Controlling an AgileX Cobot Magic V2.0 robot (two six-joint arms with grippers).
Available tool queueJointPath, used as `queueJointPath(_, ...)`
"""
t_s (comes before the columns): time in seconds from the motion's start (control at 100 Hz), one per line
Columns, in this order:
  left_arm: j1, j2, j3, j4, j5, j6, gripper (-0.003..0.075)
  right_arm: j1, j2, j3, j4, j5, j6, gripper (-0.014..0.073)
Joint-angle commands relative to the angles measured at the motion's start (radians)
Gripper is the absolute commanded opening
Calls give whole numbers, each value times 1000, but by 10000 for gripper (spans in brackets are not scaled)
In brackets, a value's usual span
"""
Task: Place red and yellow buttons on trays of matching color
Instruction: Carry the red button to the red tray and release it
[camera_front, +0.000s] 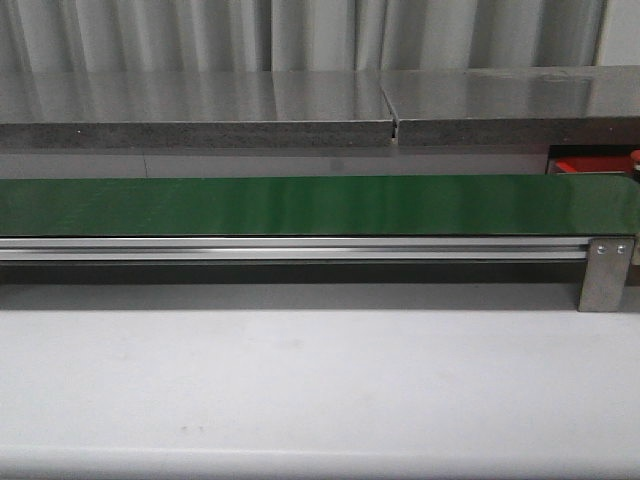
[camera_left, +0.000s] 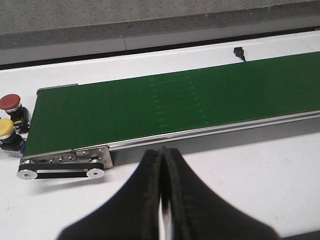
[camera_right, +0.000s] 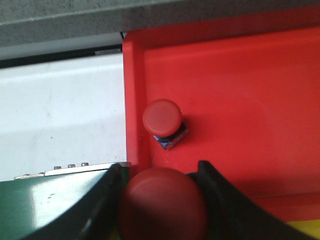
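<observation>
Worktop (camera_front: 300, 380): plain white, nearest thing in the front view, with neither arm showing there.

Conveyor belt (camera_front: 300, 205): green strip running left to right behind that bare stretch. The front view only catches a sliver of red at its far right end.

Left fingers (camera_left: 161, 165): only the left wrist view has these. They're pressed together with nothing between them, hanging over the white worktop just on the near side of the belt.

Loose buttons: at the belt's end, off the green, sit a red button (camera_left: 10, 102) and a yellow button (camera_left: 6, 127), side by side.

Right fingers (camera_right: 161, 172): right wrist view only. Spread just enough to clamp a held red button (camera_right: 162, 205) by its cap, at the red tray's edge.

Red tray (camera_right: 240, 75): a second red button (camera_right: 162, 117) already lies inside, beyond the held one.

Yellow edge (camera_right: 305, 231): just a corner, can't tell what it is.
</observation>
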Motion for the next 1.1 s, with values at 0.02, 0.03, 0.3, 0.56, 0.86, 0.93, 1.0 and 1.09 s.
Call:
queueJointPath(0.02,-7,3,-25,-22,-71,-6,-20,-2,1,-30,42,-71,-1,71)
queueJointPath(0.03,-7,3,-25,-22,-71,-6,-20,-2,4,-30,43,-72,-1,71)
queueJointPath(0.3,-7,3,-25,-22,-71,-6,-20,-2,92,-30,68,-130,-2,71)
queueJointPath(0.56,-7,3,-25,-22,-71,-6,-20,-2,144,-30,99,-194,-2,71)
queueJointPath(0.86,-7,5,-25,-22,-71,-6,-20,-2,202,-30,167,-201,-2,71)
queueJointPath(0.93,-7,5,-25,-22,-71,-6,-20,-2,205,-30,167,-197,-2,77)
queueJointPath(1.0,-7,5,-25,-22,-71,-6,-20,-2,205,-30,167,-199,-2,142)
queueJointPath(1.09,-7,5,-25,-22,-71,-6,-20,-1,205,-30,167,-197,-2,332)
